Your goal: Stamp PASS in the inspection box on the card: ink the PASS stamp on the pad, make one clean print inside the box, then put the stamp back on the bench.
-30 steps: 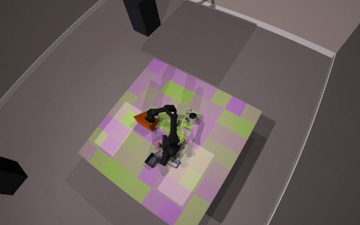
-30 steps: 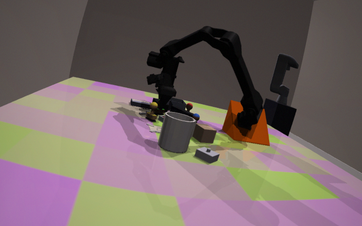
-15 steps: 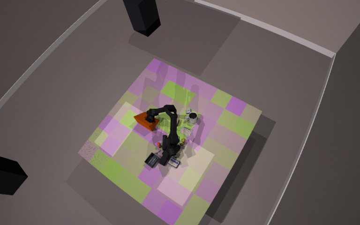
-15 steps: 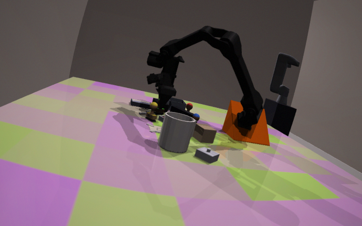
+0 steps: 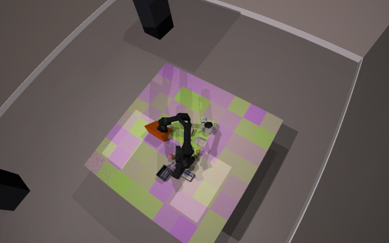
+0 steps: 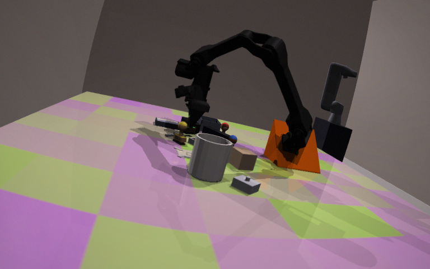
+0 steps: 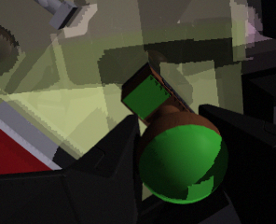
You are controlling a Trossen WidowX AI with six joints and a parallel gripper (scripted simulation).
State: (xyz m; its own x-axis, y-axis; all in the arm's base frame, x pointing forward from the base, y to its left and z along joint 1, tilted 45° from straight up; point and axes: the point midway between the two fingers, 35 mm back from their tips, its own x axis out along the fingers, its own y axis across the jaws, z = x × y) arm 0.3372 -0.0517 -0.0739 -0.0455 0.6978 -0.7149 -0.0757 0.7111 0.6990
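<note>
Toward the tabletop's (image 5: pixel 142 195) (image 6: pixel 44 233) (image 7: pixel 96 103) lower-left edge in the top view, the claw (image 5: pixel 177 174) (image 6: pixel 194 126) (image 7: pixel 168 119), partly closed, grips the green-knobbed stamp (image 6: pixel 191 130) (image 7: pixel 182 161), presumably PASS, light and stiff, its round knob likely slippery, best held at the neck.

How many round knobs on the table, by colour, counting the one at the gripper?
Green: 1, green knob
Yellow: 1, yellow knob
Red: 1, red knob
Blue: 1, blue knob
Total: 4
</note>
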